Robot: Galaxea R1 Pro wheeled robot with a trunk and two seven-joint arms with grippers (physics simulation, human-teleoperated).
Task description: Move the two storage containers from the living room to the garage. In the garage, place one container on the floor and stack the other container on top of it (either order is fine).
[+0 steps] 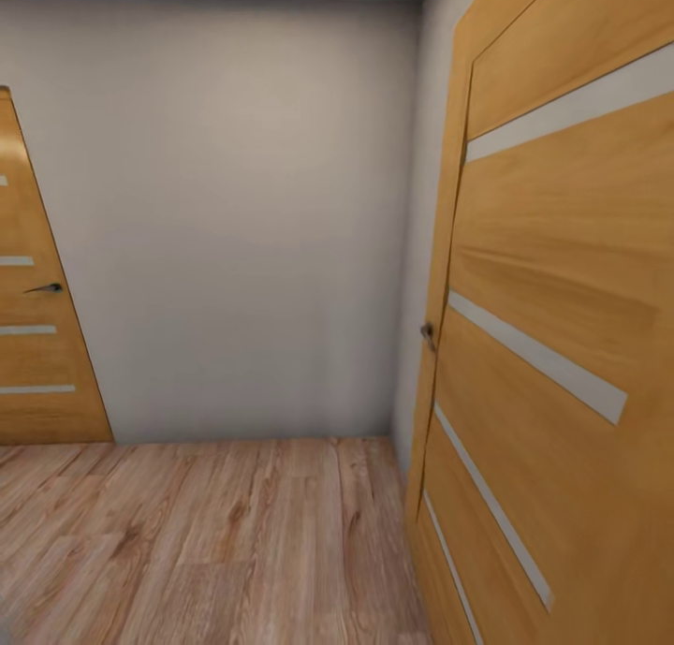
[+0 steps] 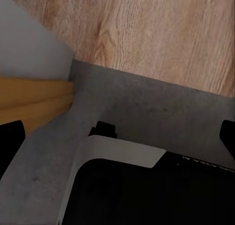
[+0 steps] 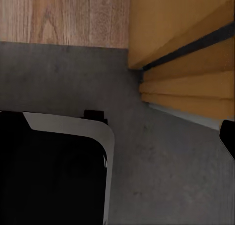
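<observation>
Ahead of the head camera, light wood plank flooring (image 1: 215,533) meets a plain white wall (image 1: 234,214); an orange-wood door (image 1: 562,327) with pale horizontal strips stands close at right, a second door (image 1: 37,327) at left. Beneath both wrists — dark grey mottled concrete (image 2: 147,107). Tool state: cannot tell, either side.

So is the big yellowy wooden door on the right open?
Open: the orange wooden door with pale stripes swings out from its frame, its handle on the free edge.

Two wooden doors (image 1: 562,327) — white wall (image 1: 234,224) between.
</observation>
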